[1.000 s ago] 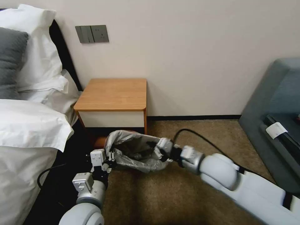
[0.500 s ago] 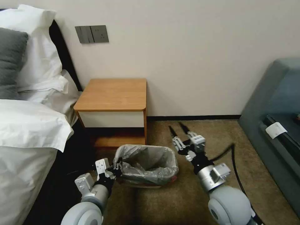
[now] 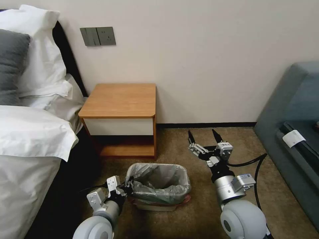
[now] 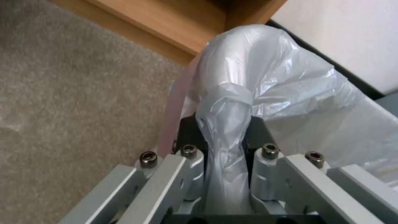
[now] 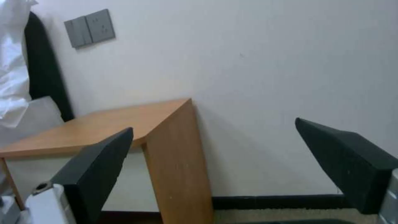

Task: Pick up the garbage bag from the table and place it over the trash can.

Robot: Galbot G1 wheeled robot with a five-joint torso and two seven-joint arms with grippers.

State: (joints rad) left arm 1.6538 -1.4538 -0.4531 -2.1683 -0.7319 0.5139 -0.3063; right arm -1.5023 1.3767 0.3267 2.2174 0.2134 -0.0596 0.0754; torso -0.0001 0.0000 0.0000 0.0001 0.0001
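Observation:
The grey crinkled garbage bag [image 3: 159,182] lies spread over the mouth of the beige trash can [image 3: 155,207], which stands on the carpet in front of the table [image 3: 120,99]. A pinkish band [image 3: 186,199] shows at the bag's lower edge. My left gripper [image 3: 128,186] is at the can's left rim, shut on a fold of the garbage bag [image 4: 257,90] between its fingers [image 4: 187,137]. My right gripper [image 3: 202,133] is held to the right of the can, apart from it, open and pointing toward the wall. The right gripper [image 5: 213,124] is spread wide before the table [image 5: 124,124].
A bed with white bedding [image 3: 30,132] fills the left side. A grey sofa [image 3: 292,109] stands at the right. A black cable [image 3: 256,166] loops beside my right arm. Brown carpet [image 3: 186,146] lies bare between table, can and sofa.
My right gripper has let go of the bag, opened and swung away to the right. The bag now sits spread over the can, which has shifted nearer to me with the left gripper.

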